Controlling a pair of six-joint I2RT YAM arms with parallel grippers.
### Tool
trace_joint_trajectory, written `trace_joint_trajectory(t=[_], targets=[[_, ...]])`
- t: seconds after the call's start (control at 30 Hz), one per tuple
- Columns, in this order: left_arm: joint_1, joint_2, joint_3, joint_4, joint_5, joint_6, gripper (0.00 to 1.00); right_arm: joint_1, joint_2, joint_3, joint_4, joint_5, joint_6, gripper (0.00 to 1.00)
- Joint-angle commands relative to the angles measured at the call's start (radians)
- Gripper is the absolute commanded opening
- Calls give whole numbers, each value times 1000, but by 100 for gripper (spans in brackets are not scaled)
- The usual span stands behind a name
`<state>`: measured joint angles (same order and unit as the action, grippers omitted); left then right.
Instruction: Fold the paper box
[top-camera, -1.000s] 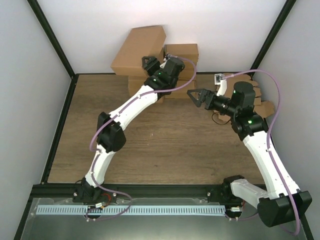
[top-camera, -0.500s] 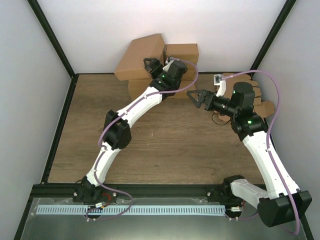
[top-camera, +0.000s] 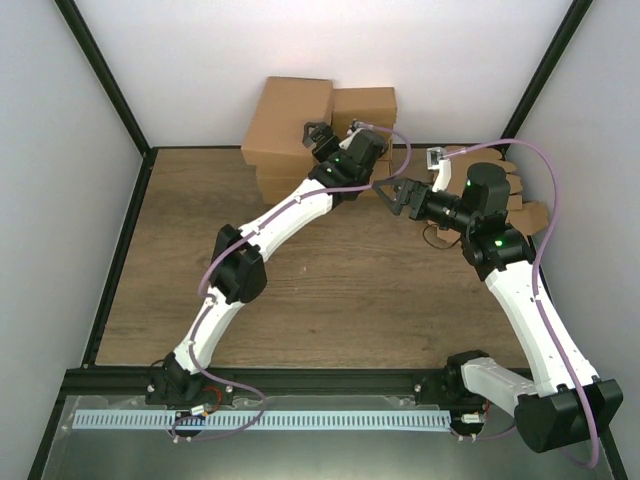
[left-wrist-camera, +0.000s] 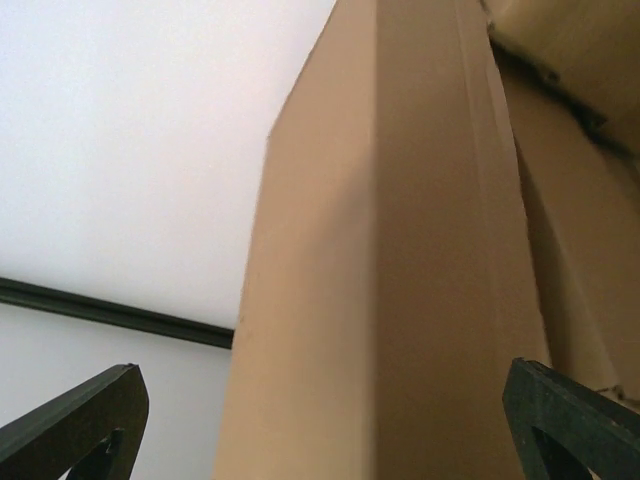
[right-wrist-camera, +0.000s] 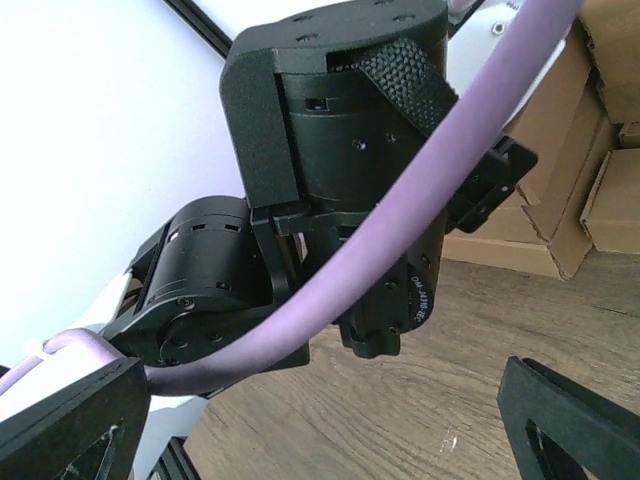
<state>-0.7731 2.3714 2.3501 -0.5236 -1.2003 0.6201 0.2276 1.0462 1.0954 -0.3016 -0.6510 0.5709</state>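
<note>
**Top external view.** The paper box, a large plain brown cardboard piece, stands against the white back wall, beside and on smaller brown cardboard boxes. Its lower right corner is hidden by the left gripper. The right gripper points left, fingers apart and empty. The right arm covers most of the flat brown cardboard blanks.

**Left wrist view.** The paper box is cut off at top and bottom, its inside unseen. The left gripper is spread wide. Contact cannot be judged.

**Right wrist view.** The left arm's black wrist and a purple cable block most of the scene. The right gripper is released, holding nothing.
</note>
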Motion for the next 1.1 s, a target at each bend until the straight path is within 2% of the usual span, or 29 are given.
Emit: trace_joint_trajectory(t=[0.0,0.23,0.43,0.67,0.77,0.93,1.07], targets=[[-15,-25,65,-13,107,-116,100,0,1,14,19,-10,10,99],[-15,-114,66,-55,424,-338,100,0,3,17,19,-15,12,99],[-14,-276,20,-113,684,-541,100,0,9,15,12,-13,3,99],[25,-618,-358,-64,749,-698,100,-1,10,12,9,-11,-8,99],[109,-730,-512,-73,822,-778,100,0,15,9,13,-16,-7,99],[284,-870,-758,-12,983,-814,100,0,25,11,20,-29,-6,99],[400,-941,-915,79,1141,-733,100,0,28,13,24,-41,-7,99]])
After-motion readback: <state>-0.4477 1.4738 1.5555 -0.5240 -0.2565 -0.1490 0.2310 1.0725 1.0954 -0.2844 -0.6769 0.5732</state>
